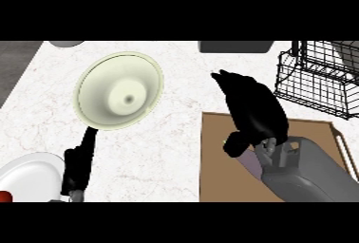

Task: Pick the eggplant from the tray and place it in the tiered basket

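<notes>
R hand (254, 107) hangs over the far-left corner of the brown tray (308, 161), grey forearm (308, 175) coming in from the lower right. Hand is black, fingers pointing away from the robot, toward the counter's far edge; thumb curls down at its near-left side. Whether the fingers are clamped on anything, can't tell: the back of the hand hides what's under it. A dull purple-grey shape (249, 163), prob. the eggplant, peeks out just below the thumb, beside the wrist, lying on the tray; too hidden to say if the hand touches it.

Tiered basket (316, 78), black wire, stands to the hand's right and a bit farther out, near but apart from the fingers.

To the hand's left, on the white counter (175, 156): a pale bowl. Further left and nearer, a white plate (28, 175) at the edge, w/ smth red (5, 195) on its near rim. Beyond the fingertips, a grey object (235, 46) at the counter's far edge, cut off.

L hand visible at lower left, fingers toward the bowl.
</notes>
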Robot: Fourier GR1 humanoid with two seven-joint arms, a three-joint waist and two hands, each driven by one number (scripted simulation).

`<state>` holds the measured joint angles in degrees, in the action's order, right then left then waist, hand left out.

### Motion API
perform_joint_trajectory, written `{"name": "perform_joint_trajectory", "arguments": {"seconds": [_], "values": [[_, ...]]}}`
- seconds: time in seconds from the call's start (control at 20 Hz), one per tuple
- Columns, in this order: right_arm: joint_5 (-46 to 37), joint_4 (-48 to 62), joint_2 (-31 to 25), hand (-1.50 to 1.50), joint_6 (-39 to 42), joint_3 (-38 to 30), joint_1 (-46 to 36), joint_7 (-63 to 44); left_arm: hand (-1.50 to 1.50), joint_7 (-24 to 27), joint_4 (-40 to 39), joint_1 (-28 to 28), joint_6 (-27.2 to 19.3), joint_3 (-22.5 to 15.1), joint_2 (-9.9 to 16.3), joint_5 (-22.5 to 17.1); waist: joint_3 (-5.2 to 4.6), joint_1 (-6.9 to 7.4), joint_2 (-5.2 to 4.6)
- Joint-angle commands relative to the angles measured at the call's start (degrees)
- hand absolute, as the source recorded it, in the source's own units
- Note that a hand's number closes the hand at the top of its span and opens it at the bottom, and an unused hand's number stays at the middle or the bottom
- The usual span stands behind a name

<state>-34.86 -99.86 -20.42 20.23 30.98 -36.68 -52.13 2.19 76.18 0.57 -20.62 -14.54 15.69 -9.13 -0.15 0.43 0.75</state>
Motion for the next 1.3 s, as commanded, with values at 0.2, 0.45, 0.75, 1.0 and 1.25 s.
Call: {"name": "perform_joint_trajectory", "arguments": {"seconds": [0.2, 0.45, 0.75, 1.0, 1.25], "values": [[-2.6, 4.9, 4.3, -1.50, 20.1, 14.4, -4.2, -16.2, 0.00, -0.6, -0.2, 2.1, -0.9, -1.9, -2.2, 0.7, -0.30, 0.32, 0.05], [-7.8, 8.7, 6.2, -1.50, 23.7, 19.3, -5.7, -18.3, 0.00, -2.6, 1.7, 1.2, -0.7, -0.9, -1.1, 0.5, -0.06, -0.18, -0.13], [-12.8, 8.9, 11.6, -1.50, 25.1, 21.1, -2.2, -22.1, 0.00, -1.5, 1.0, 2.1, 1.2, 0.3, 0.3, 0.0, 0.04, -1.05, -0.19], [-17.7, 15.3, 12.9, -1.50, 27.3, 22.6, -1.1, -19.8, 0.00, -2.2, 3.7, 3.2, 0.7, -0.1, -0.3, 0.1, 0.08, -0.40, -0.33], [-22.2, 21.0, 14.9, -1.50, 32.0, 21.8, -0.5, -20.0, 0.00, -1.4, -0.4, 0.2, 1.3, 1.3, -0.6, 0.0, -0.04, -1.13, -0.60]]}}
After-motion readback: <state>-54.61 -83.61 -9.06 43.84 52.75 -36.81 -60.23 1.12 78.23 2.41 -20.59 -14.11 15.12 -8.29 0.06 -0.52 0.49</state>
